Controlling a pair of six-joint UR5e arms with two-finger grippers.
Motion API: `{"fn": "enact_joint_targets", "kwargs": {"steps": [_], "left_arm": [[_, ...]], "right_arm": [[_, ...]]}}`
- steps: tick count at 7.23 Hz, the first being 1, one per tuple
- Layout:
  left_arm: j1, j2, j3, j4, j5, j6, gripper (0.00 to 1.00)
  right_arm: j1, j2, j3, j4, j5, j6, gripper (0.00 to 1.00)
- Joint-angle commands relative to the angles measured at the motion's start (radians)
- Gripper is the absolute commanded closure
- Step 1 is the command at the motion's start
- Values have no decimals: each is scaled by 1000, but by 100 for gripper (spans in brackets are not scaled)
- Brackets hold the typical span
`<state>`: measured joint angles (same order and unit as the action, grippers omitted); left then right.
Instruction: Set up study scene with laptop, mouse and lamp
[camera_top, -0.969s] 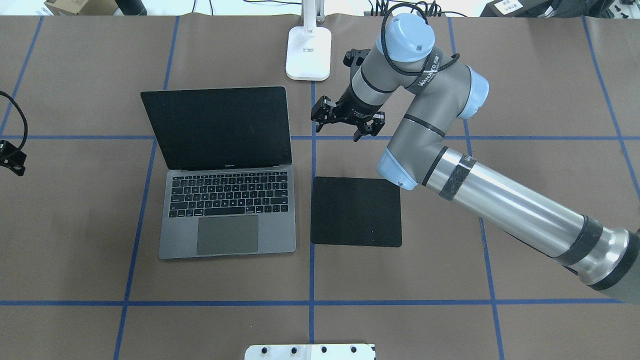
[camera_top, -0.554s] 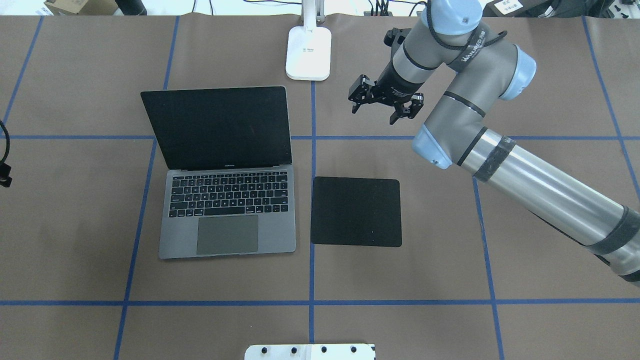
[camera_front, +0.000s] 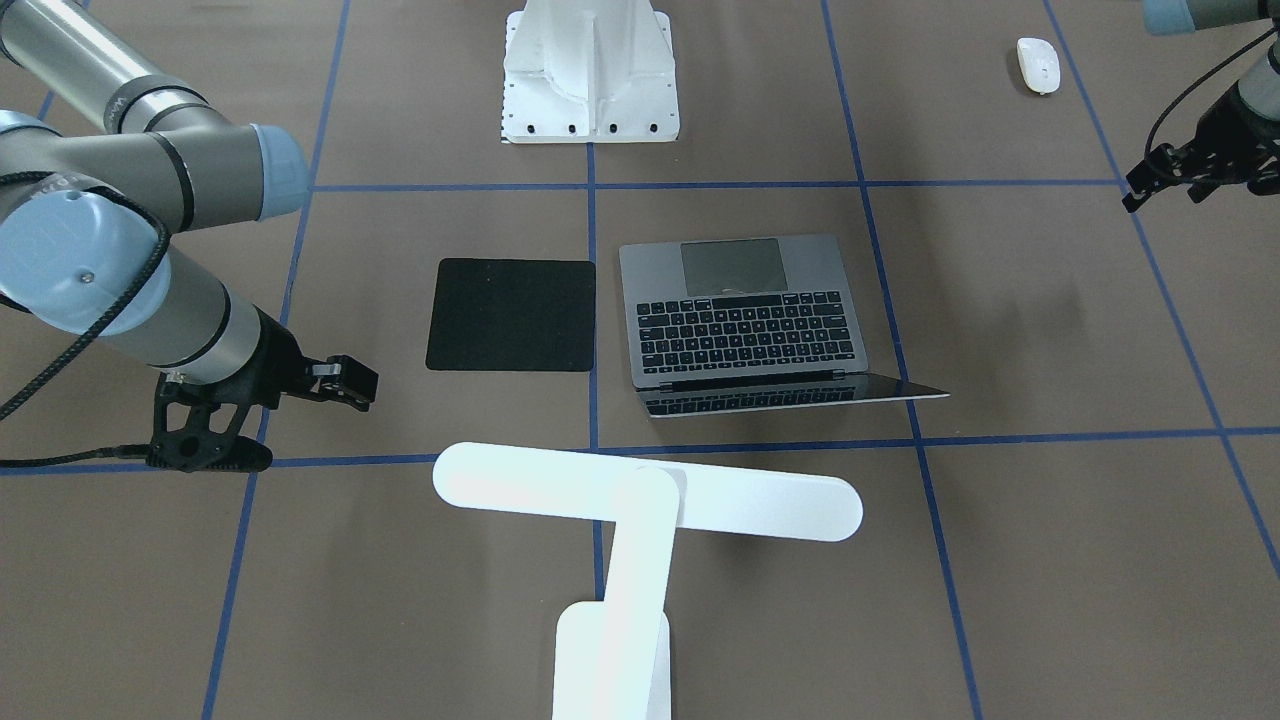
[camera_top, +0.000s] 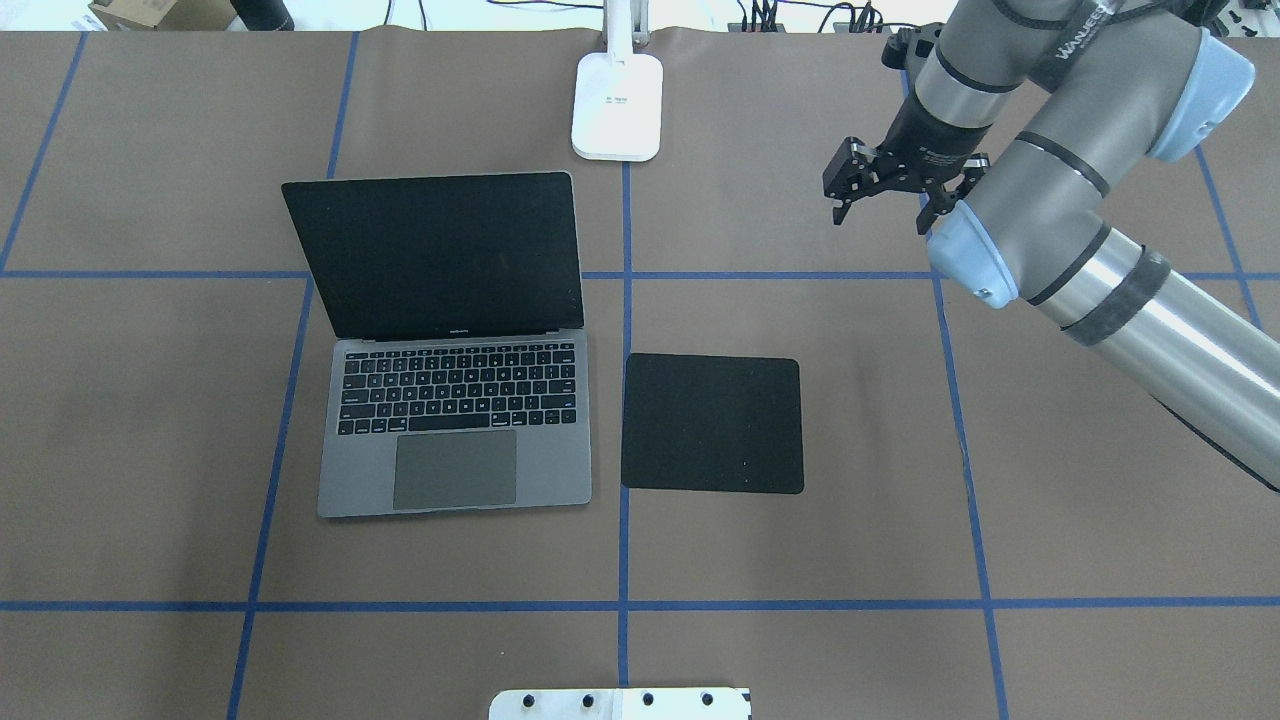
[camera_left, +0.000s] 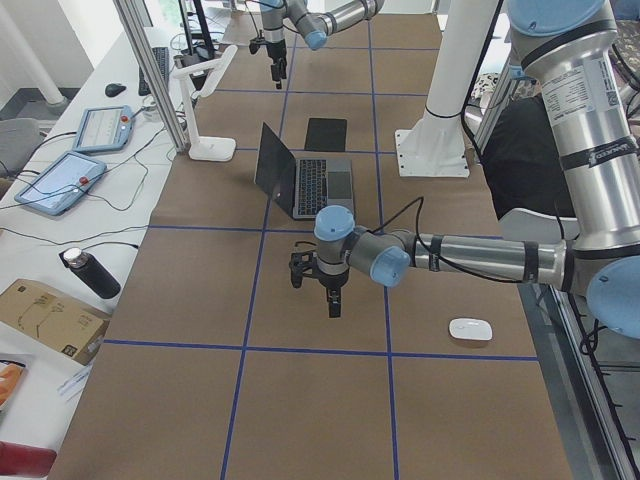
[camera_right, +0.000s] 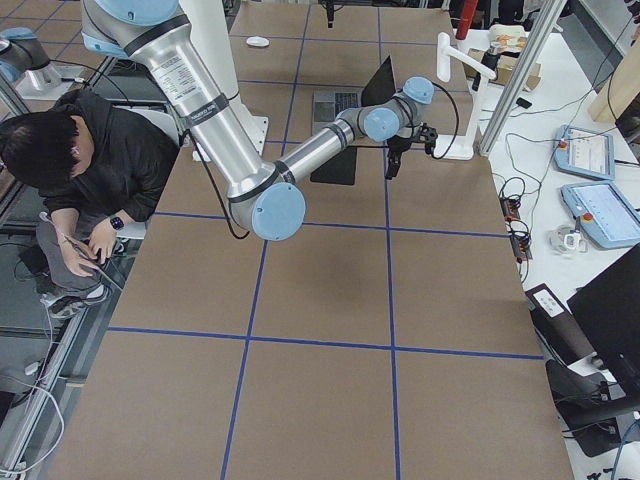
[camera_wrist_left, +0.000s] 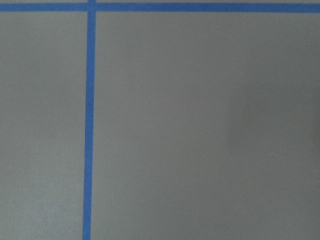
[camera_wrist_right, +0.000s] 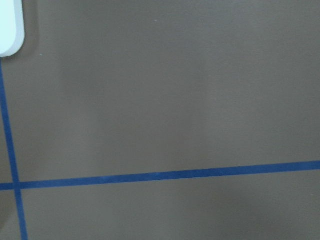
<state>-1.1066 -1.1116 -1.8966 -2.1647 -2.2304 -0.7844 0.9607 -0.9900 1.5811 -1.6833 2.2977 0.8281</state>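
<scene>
Our slim grey metal laptop (camera_top: 455, 440) sits open on the brown surface (camera_top: 150, 450), with a flat black square pad (camera_top: 712, 423) just beside it. The white T-shaped lamp (camera_front: 640, 500) stands behind, its bar cut off overhead. The small white oval mouse (camera_front: 1038, 64) lies well apart, near the left end effector (camera_front: 1163, 198), which is spread and empty. The right end effector (camera_top: 882, 215), spread too, has swung rightwards from beside the lamp base.

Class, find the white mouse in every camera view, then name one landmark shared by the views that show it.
Exterior front-facing: mouse at top right.
Overhead exterior: not in view.
Exterior left: mouse at lower right, near the camera.
Exterior right: mouse at the top, at the far end of the table.
Left wrist-mounted: not in view.
Right wrist-mounted: not in view.
Shared landmark: the open laptop.
</scene>
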Motion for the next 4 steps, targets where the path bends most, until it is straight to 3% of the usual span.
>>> {"fn": "enact_joint_targets", "kwargs": {"steps": [1,4], "left_arm": [[112,114,-1,-209,11,-218,0],[449,260,1,-470,164,-502,0]], "right_arm": [[45,-147,132,-73,0,-137,1],[58,-222,184,-72,0,-170,1]]}}
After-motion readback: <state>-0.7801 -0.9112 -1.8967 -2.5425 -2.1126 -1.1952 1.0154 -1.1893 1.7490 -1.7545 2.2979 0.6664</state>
